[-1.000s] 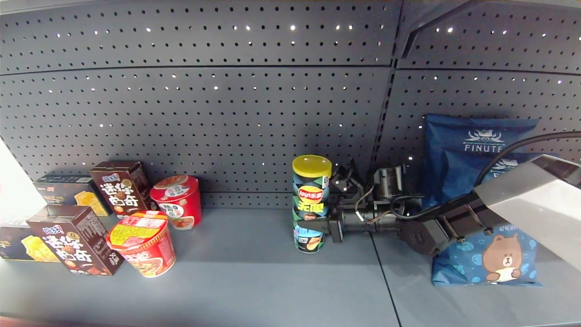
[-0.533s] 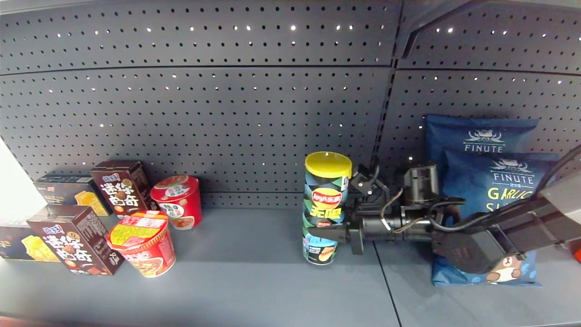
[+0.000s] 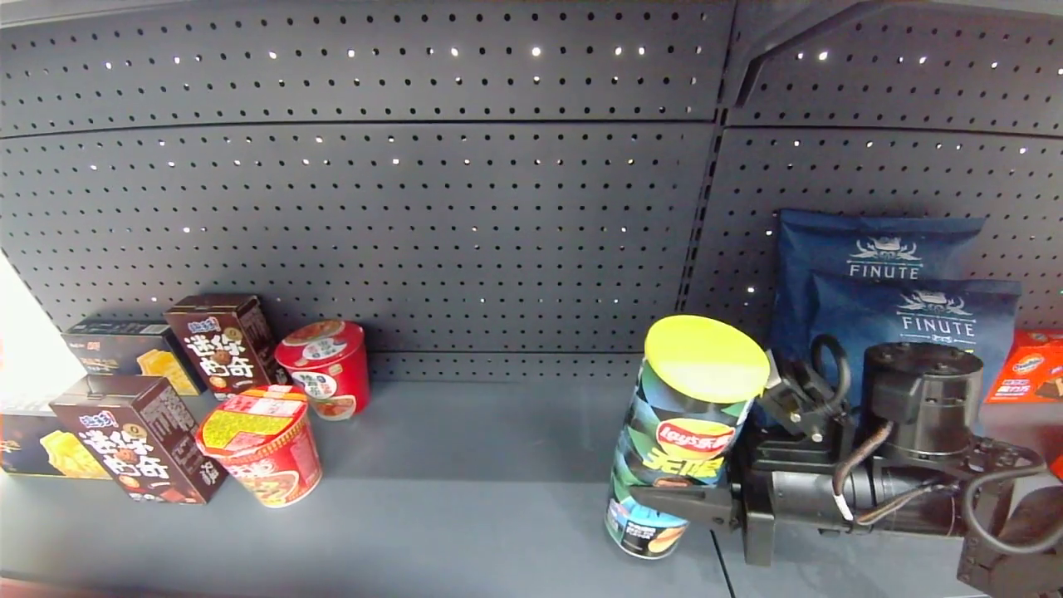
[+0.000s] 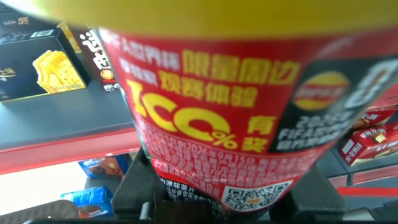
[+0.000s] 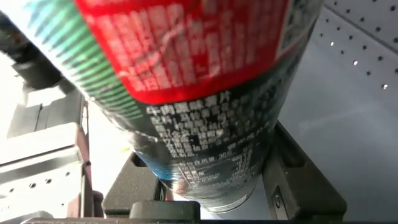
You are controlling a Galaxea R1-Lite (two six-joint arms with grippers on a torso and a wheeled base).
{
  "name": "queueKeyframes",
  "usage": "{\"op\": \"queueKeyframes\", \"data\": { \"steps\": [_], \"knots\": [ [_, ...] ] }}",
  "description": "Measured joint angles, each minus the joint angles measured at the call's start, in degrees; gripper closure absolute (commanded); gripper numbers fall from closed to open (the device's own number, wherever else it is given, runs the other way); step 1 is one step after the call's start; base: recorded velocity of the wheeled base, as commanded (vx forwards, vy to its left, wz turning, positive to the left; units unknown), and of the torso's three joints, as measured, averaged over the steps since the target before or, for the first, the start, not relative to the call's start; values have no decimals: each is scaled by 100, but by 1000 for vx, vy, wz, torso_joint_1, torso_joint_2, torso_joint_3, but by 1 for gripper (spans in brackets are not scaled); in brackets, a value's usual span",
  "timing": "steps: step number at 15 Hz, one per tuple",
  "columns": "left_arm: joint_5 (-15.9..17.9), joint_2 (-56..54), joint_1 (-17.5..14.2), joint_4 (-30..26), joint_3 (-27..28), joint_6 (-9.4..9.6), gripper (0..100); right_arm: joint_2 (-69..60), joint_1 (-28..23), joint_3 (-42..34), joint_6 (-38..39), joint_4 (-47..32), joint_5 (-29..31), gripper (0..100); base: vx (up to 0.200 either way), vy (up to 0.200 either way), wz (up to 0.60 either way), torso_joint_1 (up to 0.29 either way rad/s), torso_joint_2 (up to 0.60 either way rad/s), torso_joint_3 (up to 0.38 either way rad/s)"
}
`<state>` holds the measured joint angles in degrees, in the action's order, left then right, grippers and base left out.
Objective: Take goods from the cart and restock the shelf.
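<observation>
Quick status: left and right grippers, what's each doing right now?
Left gripper: shut on the red can.
Right gripper: shut on the dark can.

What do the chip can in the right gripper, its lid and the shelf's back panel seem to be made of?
Chip can: probably cardboard tube with glossy printed wrap; its graphics run round a rigid cylinder. Lid: looks like matte yellow plastic. Back panel: seemingly painted sheet metal, matte grey, with regular punched holes.
</observation>
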<state>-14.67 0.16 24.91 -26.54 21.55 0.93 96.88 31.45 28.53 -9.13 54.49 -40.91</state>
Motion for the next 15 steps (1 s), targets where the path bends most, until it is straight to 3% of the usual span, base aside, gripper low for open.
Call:
{"op": "queueKeyframes", "data": {
  "steps": [4,15],
  "knots": [
    [-5,-2,-10,2,22,0,100,-9,105,-297,21,156,-4,100,0,0,0,0,0,0],
    [-5,-5,9,-9,-66,-9,100,847,267,232,21,315,-2,100,0,0,0,0,0,0]
  ]
}}
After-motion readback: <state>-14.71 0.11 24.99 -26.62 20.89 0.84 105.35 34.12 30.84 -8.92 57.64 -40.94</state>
